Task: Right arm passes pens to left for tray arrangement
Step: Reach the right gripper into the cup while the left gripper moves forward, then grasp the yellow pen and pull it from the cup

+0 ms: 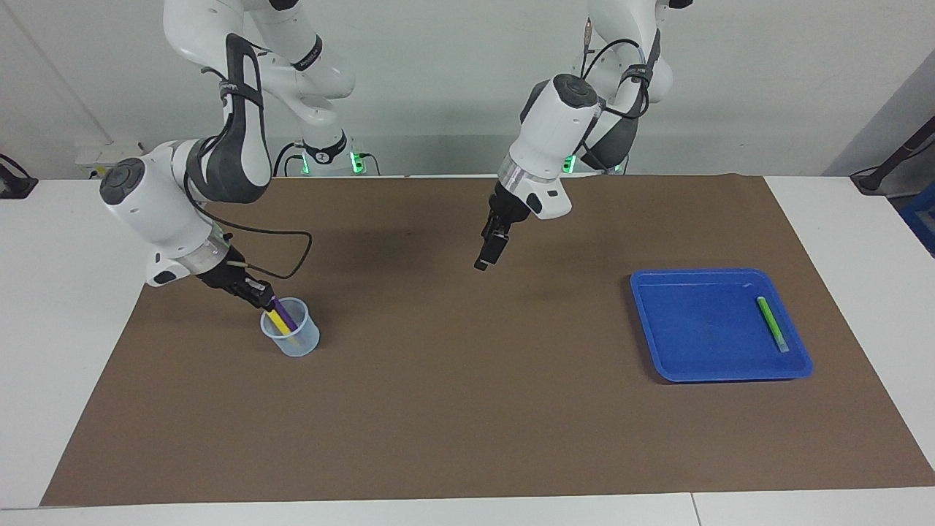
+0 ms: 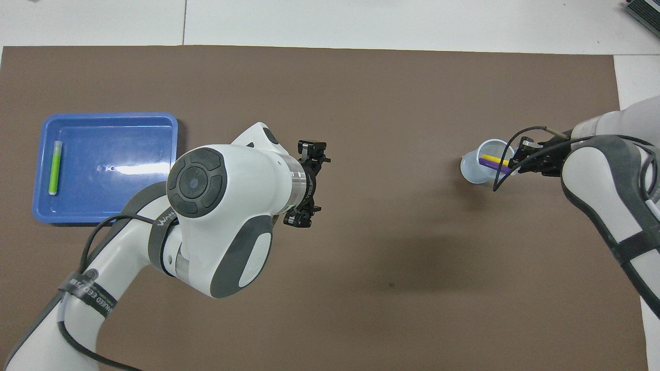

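Note:
A translucent cup (image 1: 296, 343) (image 2: 472, 167) stands toward the right arm's end of the table. It holds a yellow pen (image 1: 276, 320) (image 2: 494, 157) and a purple pen (image 1: 286, 314) (image 2: 487, 162), both leaning toward the robots. My right gripper (image 1: 267, 299) (image 2: 513, 161) slants down at the upper ends of these two pens, over the cup's rim. Which pen it touches is hidden. The green pen (image 1: 771, 324) (image 2: 54, 167) lies in the blue tray (image 1: 657, 321) (image 2: 103, 206). My left gripper (image 1: 486, 256) (image 2: 306, 184) waits open and empty in the air over the mat's middle.
A brown mat (image 1: 467, 409) covers most of the white table. The tray sits on it toward the left arm's end. A black cable (image 1: 292, 248) loops from the right wrist above the cup.

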Motion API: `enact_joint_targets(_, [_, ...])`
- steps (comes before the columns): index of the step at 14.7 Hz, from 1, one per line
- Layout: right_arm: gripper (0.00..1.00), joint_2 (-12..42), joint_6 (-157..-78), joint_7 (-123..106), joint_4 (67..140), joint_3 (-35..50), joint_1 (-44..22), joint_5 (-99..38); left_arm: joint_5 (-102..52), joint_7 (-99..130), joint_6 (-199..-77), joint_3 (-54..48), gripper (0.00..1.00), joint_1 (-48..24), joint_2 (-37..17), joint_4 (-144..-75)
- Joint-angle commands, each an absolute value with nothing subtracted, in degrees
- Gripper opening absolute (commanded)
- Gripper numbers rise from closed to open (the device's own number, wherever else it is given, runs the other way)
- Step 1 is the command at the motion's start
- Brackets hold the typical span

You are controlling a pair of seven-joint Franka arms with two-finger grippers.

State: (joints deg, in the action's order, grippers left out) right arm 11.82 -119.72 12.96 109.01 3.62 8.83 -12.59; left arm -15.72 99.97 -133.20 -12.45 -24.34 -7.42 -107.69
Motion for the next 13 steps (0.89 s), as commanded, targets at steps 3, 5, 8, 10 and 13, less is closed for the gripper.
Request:
enact_joint_targets(3, [0.14,10.6,-120.1,12.2,110.6,4.0,9.7,-13.7,-16.5,99.4,-134.7,-11.8,1.0,-25.0,-5.2,-110.6])
enact_joint_targets(5, [0.13,10.7,-120.1,12.2,110.3,4.0,9.7,-13.6,-16.5,99.4,-134.7,-11.8,1.0,-24.9,-5.2,-110.9])
enact_joint_targets(8, [0.13,10.8,-119.7,12.2,109.7,4.0,9.8,-13.6,-16.5,99.4,-134.7,-11.8,1.0,-25.0,-5.0,-110.9])
enact_joint_targets(10, [0.13,10.8,-117.9,12.2,108.2,4.0,9.8,-13.6,-16.5,99.8,-134.9,-11.8,1.0,-24.9,-5.0,-110.9])
enact_joint_targets(13, [0.13,9.8,-110.7,12.3,103.9,4.0,9.9,-13.7,-16.5,99.9,-135.8,-11.8,1.0,-25.0,-5.0,-110.9])
